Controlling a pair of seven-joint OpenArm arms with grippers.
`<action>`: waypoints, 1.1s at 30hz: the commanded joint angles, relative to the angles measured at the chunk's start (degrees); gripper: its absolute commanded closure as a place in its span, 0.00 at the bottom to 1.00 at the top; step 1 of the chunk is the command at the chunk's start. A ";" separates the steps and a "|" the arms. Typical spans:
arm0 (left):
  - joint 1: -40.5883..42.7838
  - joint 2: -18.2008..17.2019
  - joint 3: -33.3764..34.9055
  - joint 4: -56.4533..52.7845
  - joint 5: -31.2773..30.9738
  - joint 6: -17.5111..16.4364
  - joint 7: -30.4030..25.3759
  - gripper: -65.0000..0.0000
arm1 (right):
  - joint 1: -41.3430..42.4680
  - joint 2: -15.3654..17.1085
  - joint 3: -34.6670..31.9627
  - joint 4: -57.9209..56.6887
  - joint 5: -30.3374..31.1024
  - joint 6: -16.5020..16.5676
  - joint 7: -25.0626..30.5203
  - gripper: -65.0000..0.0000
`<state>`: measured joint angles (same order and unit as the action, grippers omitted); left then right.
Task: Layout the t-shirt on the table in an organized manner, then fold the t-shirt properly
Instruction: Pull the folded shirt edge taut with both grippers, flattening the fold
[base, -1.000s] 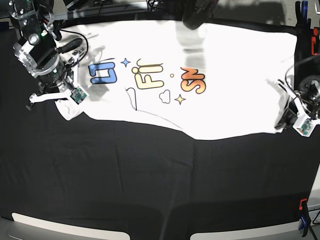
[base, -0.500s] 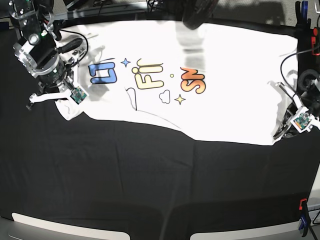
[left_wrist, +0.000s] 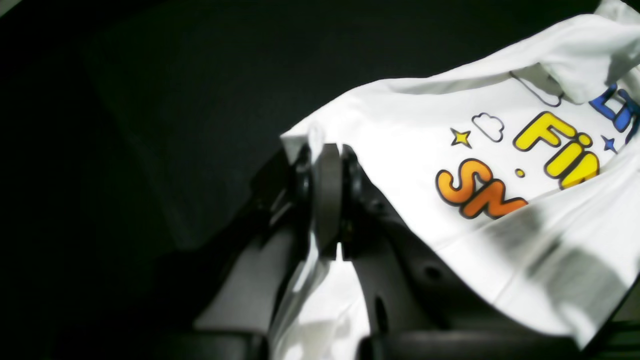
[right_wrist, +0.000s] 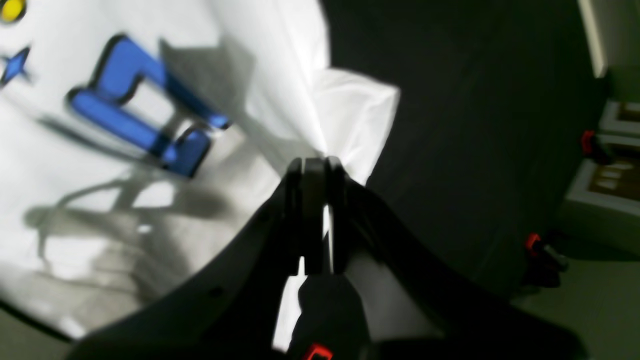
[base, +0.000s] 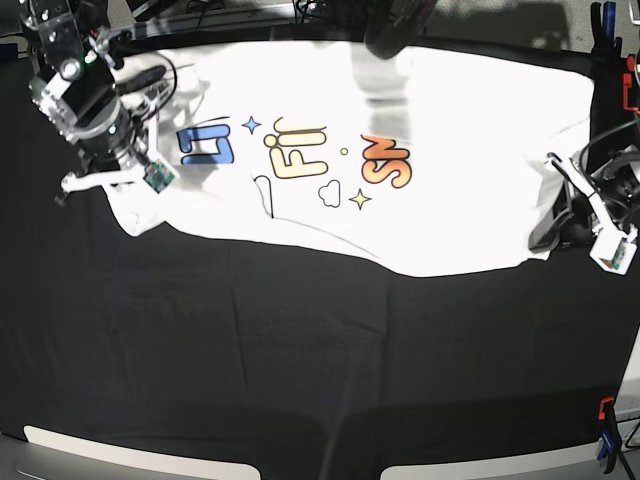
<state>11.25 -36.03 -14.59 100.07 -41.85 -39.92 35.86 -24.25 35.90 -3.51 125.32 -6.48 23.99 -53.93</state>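
One t-shirt (base: 420, 170) lies spread across the far half of the counter (base: 300, 370), printed side up, with the blue, yellow and orange letters partly folded over. It stretches between the two grippers. The right gripper (right_wrist: 315, 167) sits at the shirt's left end in the base view, clenched on a white fold of cloth just beside the blue letters (right_wrist: 145, 115). The left gripper (left_wrist: 325, 155) is at the shirt's right end, its jaws pressed together on the white edge near the orange letters (left_wrist: 475, 192) — cloth shows on both sides of the pinch.

There are two arms and one shirt; a red and blue clamp (base: 605, 440) shows at the counter's near right edge.

The shirt's near edge runs in a shallow curve, dipping lowest right of centre. Its far edge lies close to the counter's far edge. The whole near half of the black cloth lies bare — wide room in front of the shirt, little on the left and right.
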 joint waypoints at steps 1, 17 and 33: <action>-0.22 -1.01 -0.37 0.90 -0.48 -0.08 -1.92 1.00 | -0.48 0.79 0.48 1.11 -2.36 -0.46 0.31 1.00; 6.08 -4.20 -0.44 0.94 1.79 -0.08 -1.99 1.00 | -7.34 0.94 2.95 1.11 -14.36 -0.50 -2.05 1.00; 7.85 -5.44 -0.50 0.92 3.43 -0.08 3.74 1.00 | -7.37 0.94 6.88 1.11 -11.52 -0.44 -3.98 1.00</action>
<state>19.51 -40.21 -14.59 100.14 -37.47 -39.92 40.73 -31.73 36.01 2.85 125.38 -16.91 24.01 -57.12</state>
